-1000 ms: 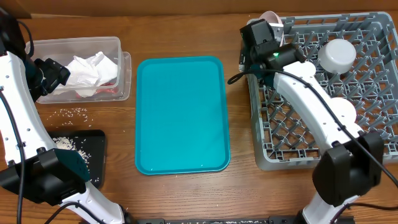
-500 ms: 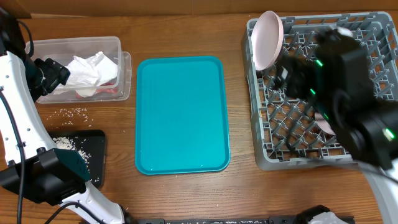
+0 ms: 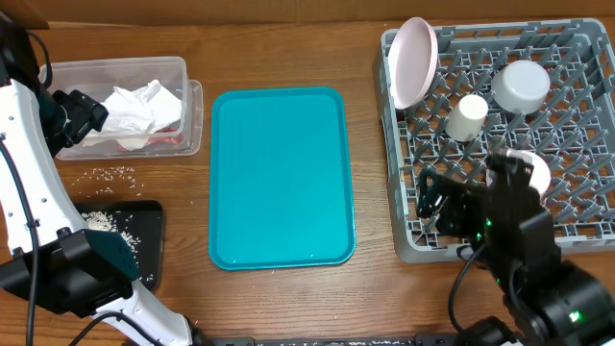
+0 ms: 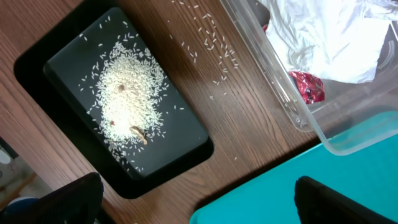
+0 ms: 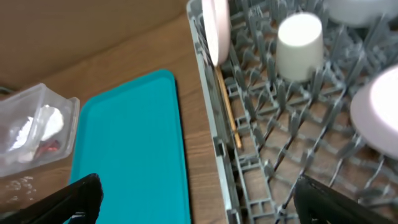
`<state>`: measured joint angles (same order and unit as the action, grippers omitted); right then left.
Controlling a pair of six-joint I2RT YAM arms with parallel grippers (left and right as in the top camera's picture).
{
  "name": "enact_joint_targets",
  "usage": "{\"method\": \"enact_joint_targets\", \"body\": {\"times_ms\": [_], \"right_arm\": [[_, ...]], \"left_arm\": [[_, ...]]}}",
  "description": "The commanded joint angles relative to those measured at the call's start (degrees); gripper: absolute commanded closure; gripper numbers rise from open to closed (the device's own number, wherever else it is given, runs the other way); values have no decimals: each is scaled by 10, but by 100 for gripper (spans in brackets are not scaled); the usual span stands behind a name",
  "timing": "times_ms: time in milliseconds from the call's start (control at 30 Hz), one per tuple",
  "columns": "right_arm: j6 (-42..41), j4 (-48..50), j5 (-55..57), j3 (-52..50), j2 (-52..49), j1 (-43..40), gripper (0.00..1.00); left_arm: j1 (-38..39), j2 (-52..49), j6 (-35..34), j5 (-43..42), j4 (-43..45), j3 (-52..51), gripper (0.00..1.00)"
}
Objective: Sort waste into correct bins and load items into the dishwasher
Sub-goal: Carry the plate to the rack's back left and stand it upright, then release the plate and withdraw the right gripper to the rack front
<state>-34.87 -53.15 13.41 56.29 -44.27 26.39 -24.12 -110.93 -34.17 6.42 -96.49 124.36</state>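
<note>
The pale pink plate (image 3: 413, 62) stands upright in the far left corner of the grey dish rack (image 3: 586, 226). The white cup (image 3: 468, 117), grey bowl (image 3: 522, 85) and pinkish bowl (image 3: 536, 171) sit in the rack too. My right gripper (image 3: 430, 202) is open and empty above the rack's front left part; its view shows the plate (image 5: 216, 25) and cup (image 5: 300, 37). My left gripper (image 3: 82, 113) is open and empty, high over the clear tub (image 3: 58, 72), which holds the napkin (image 3: 135, 111) and red wrapper (image 4: 306, 86). The black tray (image 4: 186, 146) holds rice (image 4: 127, 96).
The teal serving tray (image 3: 281, 178) lies between the tub and the rack. Loose rice grains (image 3: 113, 173) are scattered on the wooden table between the tub and the black tray (image 3: 144, 250). The right arm's body hides the middle of the rack's front edge.
My right gripper has let go of the plate, which now stands in the rack's far left corner, and has pulled back to the rack's front. The left arm has not moved.
</note>
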Motion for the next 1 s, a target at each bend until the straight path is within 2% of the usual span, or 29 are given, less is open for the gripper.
{"method": "enact_joint_targets", "body": {"times_ms": [0, 300, 700, 967], "right_arm": [[-78, 6, 0, -24, 6, 4, 0], [-78, -78, -15, -24, -33, 4, 0], [-68, -69, -15, -24, -71, 4, 0], [64, 42, -37, -73, -16, 5, 0]], "left_arm": [[-1, 5, -5, 6, -1, 10, 0], [-1, 5, -6, 6, -1, 10, 0], [-1, 5, -5, 6, -1, 10, 0], [-1, 5, -6, 6, -1, 10, 0]]}}
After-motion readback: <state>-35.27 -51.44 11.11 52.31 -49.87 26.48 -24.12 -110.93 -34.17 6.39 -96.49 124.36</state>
